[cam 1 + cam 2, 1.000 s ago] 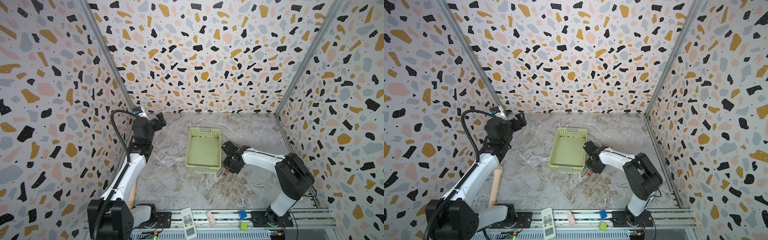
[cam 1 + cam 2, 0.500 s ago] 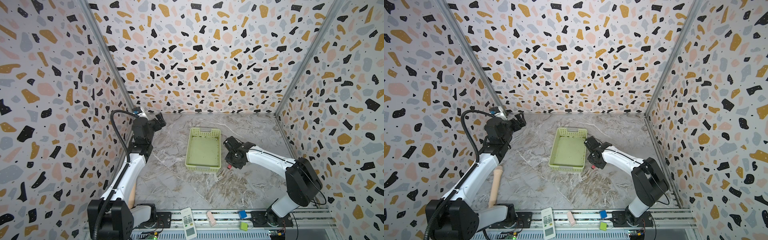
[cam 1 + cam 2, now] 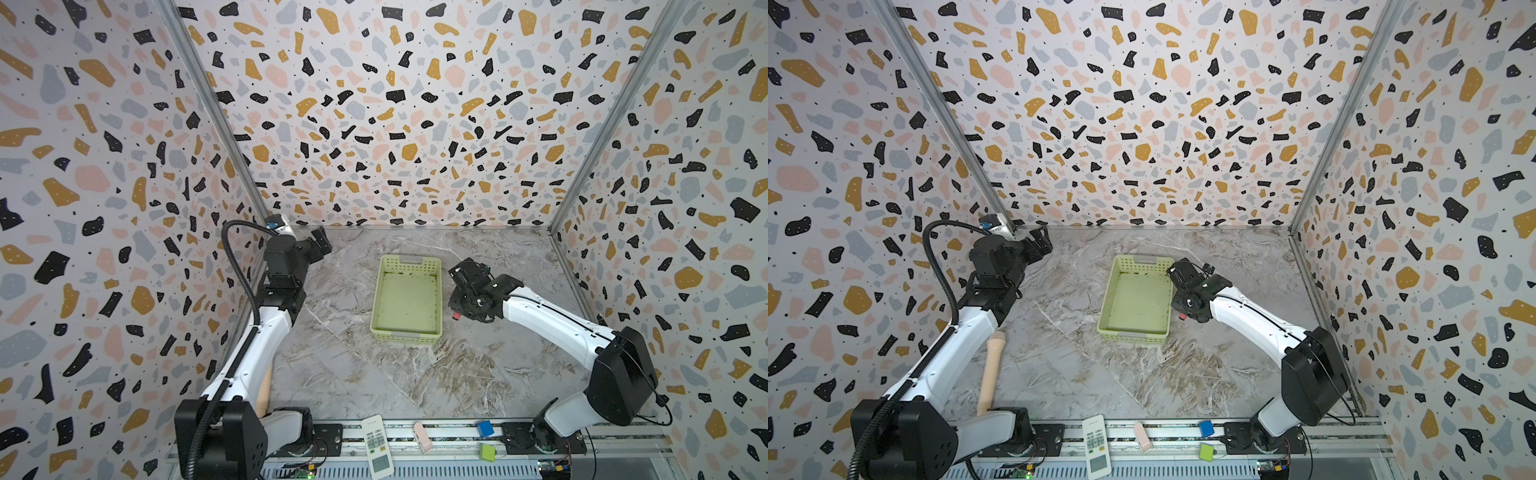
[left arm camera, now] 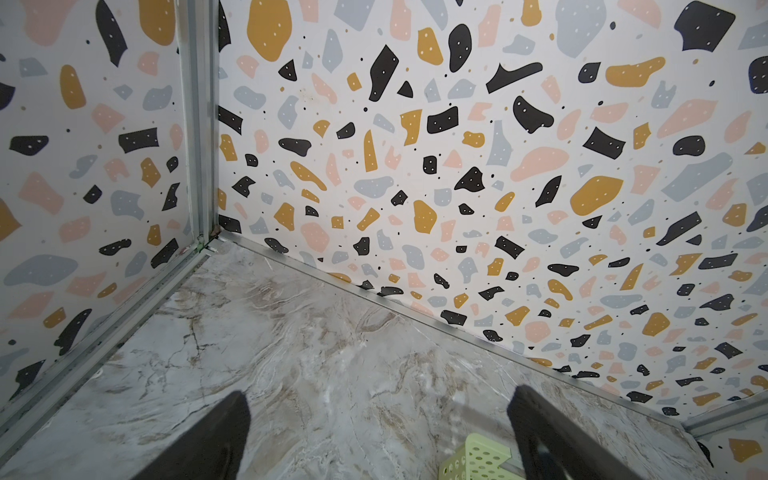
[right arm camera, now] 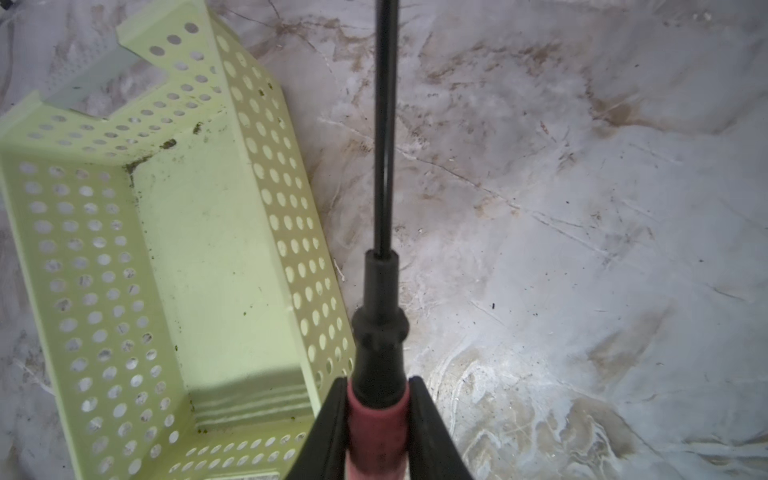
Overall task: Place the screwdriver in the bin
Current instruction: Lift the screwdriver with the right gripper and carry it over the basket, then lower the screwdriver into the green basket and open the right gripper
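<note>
The cell is closed by three walls (image 3: 415, 124) with a terrazzo pattern of black, ochre, pink and grey chips, and the floor of it is a table (image 3: 374, 374) with a grey marble look. In both top views the bin (image 3: 407, 303), a shallow pale green basket with perforated sides, stands near the middle with nothing inside. The left gripper (image 4: 382, 440) is held high near the far left corner, its jaws wide apart and empty. The right gripper (image 5: 376, 415) is just beside the right long wall of the bin, and its jaws are pressed closed on the pinkish-red handle of the screwdriver (image 5: 380, 291). The black collar and the thin shaft stick out ahead over the bare table, not over the bin. In a top view only the red end of the handle (image 3: 456, 316) shows under the wrist. I judge that the grasp is done and the carry is in hand. The next move calls for a short shift across the wall, with the shaft kept above the rim. Once the whole tool is over the flat bottom, the jaws can open.
</note>
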